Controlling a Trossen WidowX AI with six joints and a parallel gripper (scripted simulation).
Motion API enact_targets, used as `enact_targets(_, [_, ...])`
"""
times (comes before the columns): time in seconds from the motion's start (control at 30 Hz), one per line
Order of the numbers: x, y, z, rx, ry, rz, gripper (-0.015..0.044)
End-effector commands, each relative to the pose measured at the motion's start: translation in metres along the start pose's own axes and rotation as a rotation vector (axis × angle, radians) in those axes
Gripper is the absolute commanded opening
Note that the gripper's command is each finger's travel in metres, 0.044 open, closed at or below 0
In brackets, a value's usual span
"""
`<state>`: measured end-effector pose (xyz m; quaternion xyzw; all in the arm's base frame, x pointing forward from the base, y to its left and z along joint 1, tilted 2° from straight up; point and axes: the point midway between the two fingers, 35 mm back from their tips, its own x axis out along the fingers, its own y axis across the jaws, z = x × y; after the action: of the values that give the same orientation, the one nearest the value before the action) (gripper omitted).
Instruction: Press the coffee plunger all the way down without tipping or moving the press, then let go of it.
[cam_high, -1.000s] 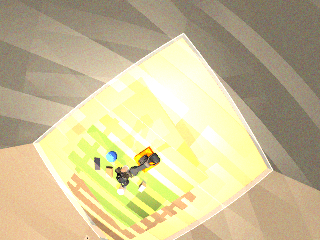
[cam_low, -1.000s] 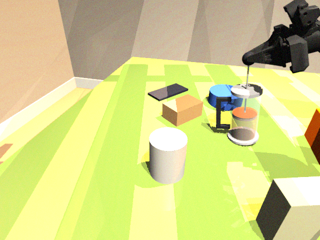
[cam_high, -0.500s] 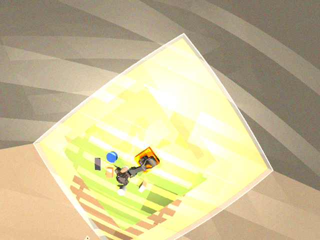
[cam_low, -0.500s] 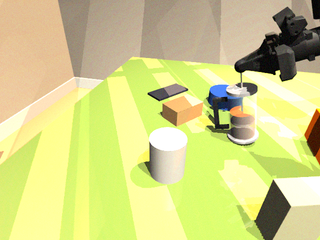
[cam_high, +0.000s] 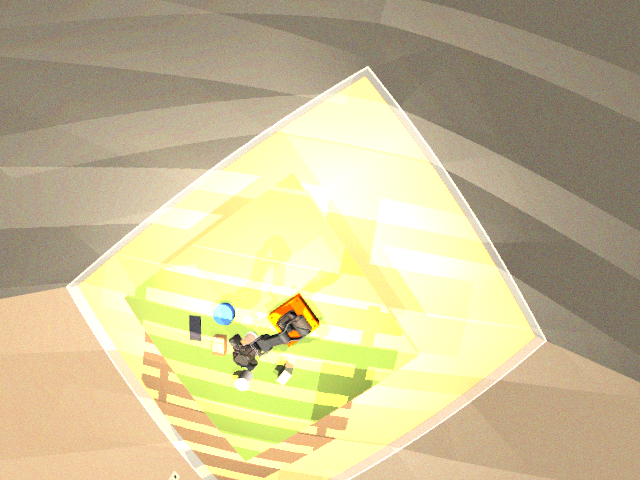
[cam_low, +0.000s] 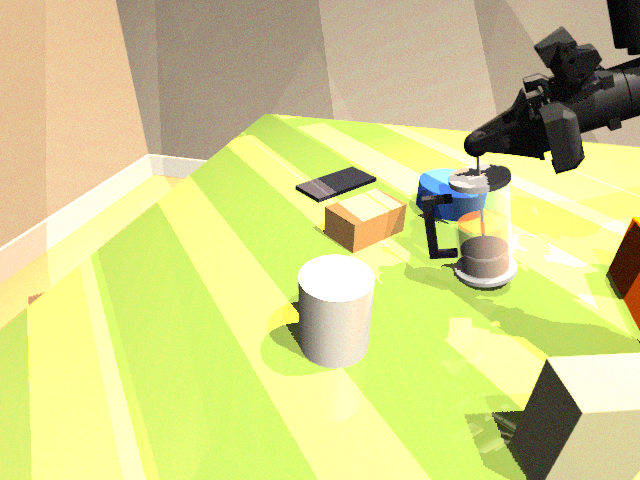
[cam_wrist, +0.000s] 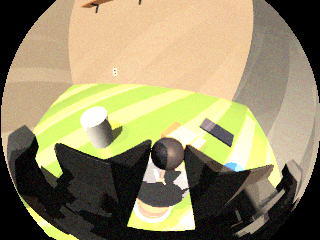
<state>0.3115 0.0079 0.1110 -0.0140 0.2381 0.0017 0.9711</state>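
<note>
The coffee press (cam_low: 484, 263) (cam_high: 249, 338) stands tipped a little towards its handle side on the green-striped table, its black handle (cam_low: 430, 227) towards the brown box. A short length of the thin plunger rod (cam_low: 478, 164) shows above the lid (cam_low: 457, 181) (cam_wrist: 180, 186). My gripper (cam_low: 476, 142) (cam_wrist: 168, 146) is above the lid, shut on the round dark plunger knob (cam_wrist: 167, 155). The knob sits between the fingertips, with a gap between it and the lid. Through the glass, the rod reaches down to the dark disc low in the press.
A white cylinder (cam_low: 336, 320) (cam_wrist: 100, 131) (cam_high: 241, 382), a brown box (cam_low: 381, 227) (cam_high: 219, 345), a dark flat slab (cam_low: 343, 181) (cam_wrist: 217, 131) (cam_high: 194, 328) and a white block (cam_low: 610, 384) (cam_high: 283, 374) stand around. A blue round thing (cam_low: 434, 188) (cam_high: 223, 314) is close behind the press.
</note>
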Motion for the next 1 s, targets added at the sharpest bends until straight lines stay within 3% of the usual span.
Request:
enact_targets(0.0, [0.0043, -0.0001, -0.0127, -0.009, 0.049, 0.001, 0.0126])
enact_targets(0.97, [0.0091, 0.0000, -0.0084, -0.009, 0.048, 0.001, 0.0126])
